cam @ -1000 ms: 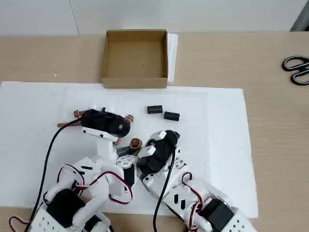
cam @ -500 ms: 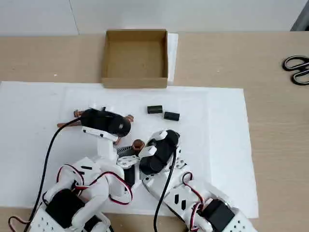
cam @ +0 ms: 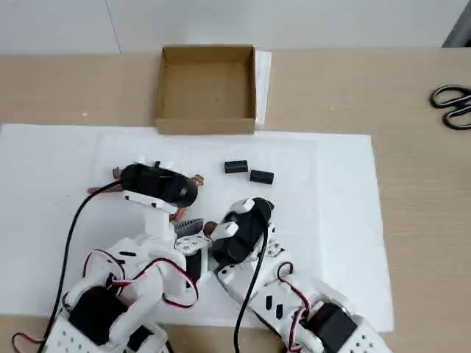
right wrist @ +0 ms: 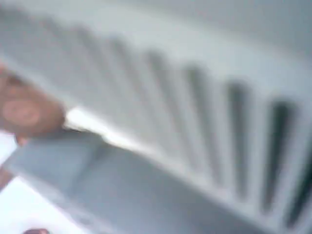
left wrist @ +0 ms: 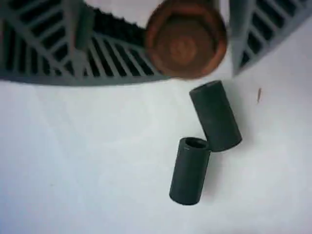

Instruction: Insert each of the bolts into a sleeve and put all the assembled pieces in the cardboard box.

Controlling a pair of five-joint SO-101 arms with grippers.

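A rusty brown bolt (left wrist: 185, 39) sits head-on between the grey ribbed fingers of my left gripper (left wrist: 195, 46), which is shut on it. From above, that bolt (cam: 210, 228) and the grey fingers (cam: 190, 226) lie between the two arms' black wrists. Two black sleeves (left wrist: 214, 116) (left wrist: 190, 169) lie on the white paper just beyond the bolt, seen from above as sleeves (cam: 235, 166) (cam: 261, 176). The right arm's wrist (cam: 246, 224) is close beside the bolt; its view has a blurred grey finger (right wrist: 170, 112) and a bolt head (right wrist: 24, 109). The cardboard box (cam: 165, 88) stands open at the back.
Loose bolts (cam: 118, 173) (cam: 197, 179) lie on the paper sheet (cam: 338, 220) around the left arm's wrist. Scissors (cam: 452, 105) rest on the bare wooden table at the far right. Black and red cables trail from both arm bases at the front.
The bolt and the grey fingers have shifted slightly toward the front of the table. The left wrist has edged a little to the left. Sleeves and box have not moved.
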